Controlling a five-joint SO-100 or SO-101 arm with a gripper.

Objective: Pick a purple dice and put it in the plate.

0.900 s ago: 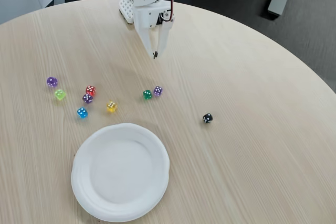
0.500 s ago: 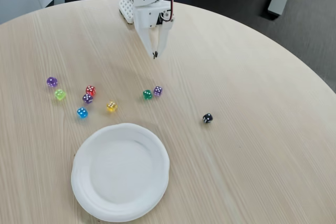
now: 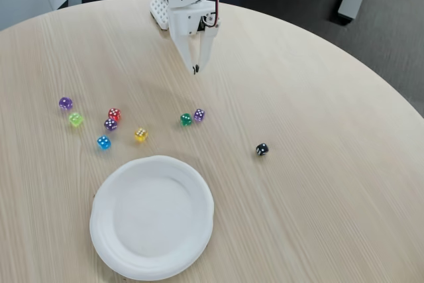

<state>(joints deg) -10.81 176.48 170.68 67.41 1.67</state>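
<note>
Hand (image 3: 195, 69) poised above the worktop (image 3: 318, 183) near its far edge, fingers pressed together at the tips, clenched on nothing, pointing down.

Three purple candidates on offer. Nearest purple dice (image 3: 199, 114) lying toward the middle of the worktop, just beside a green dice (image 3: 186, 119), the two nearly touching. Second purple dice (image 3: 110, 124) packed in a loose cluster with a red dice (image 3: 114, 114), a blue dice (image 3: 103, 142) and a yellow dice (image 3: 140, 134). Third purple dice (image 3: 65, 103) closest to the left edge, next to a lime dice (image 3: 76, 119). Black dice (image 3: 262, 149) alone, well apart to the right. Plate (image 3: 103, 230) empty at the near edge, below the cluster.

Likely trouble, judged from this layout: fingers needing to spread before descent, otherwise knocking the target away. With the nearest purple one, a finger probably landing on or nudging the green neighbour, or pinching both at once. Small, smooth, translucent cubes apt to skid or pop out of a pinch closed off-centre or on the corners. In the cluster, more neighbours to scatter. Possible confusion over which purple one to take. Raised plate rim liable to catch a low carry.

No brand, label or writing legible anywhere; only white pips on the dice faces.
</note>
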